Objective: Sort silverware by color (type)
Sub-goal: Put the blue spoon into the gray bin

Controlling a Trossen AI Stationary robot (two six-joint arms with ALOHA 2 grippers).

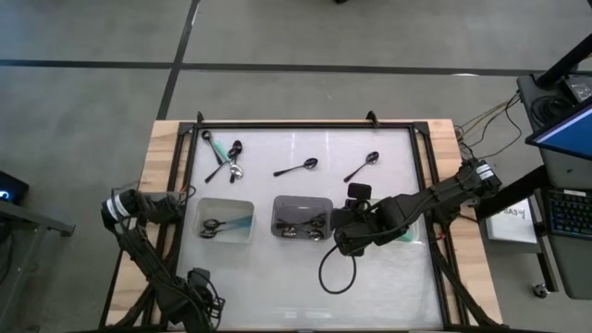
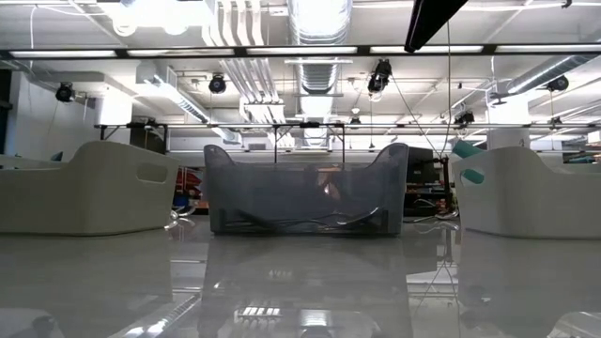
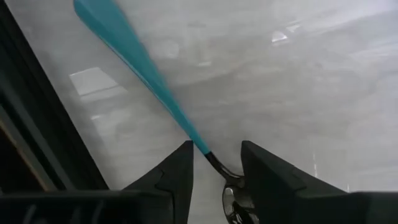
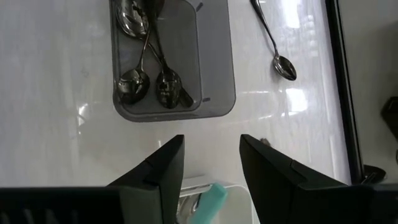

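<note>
In the left wrist view a spoon with a teal handle (image 3: 134, 56), a dark neck and a shiny bowl (image 3: 233, 202) lies under my left gripper (image 3: 217, 149). The open fingers stand on either side of its neck. From above, this gripper (image 1: 188, 197) is beside the table's left rail and the arm hides that spoon. My right gripper (image 4: 211, 146) hangs open and empty above the gap between the grey tray (image 4: 217, 74) and a white tray (image 4: 239, 199). Loose spoons lie at the far left (image 1: 225, 155), at the middle (image 1: 298, 168) and at the right (image 1: 363, 166).
The left white tray (image 1: 227, 239) holds a teal-handled spoon (image 1: 231, 223). The grey tray (image 1: 302, 202) holds several dark shiny spoons. The right white tray (image 2: 526, 188) shows mint spoon ends (image 2: 467, 150). A black rail (image 1: 176, 185) runs close beside my left gripper. A cable loop (image 1: 335, 276) lies near the front.
</note>
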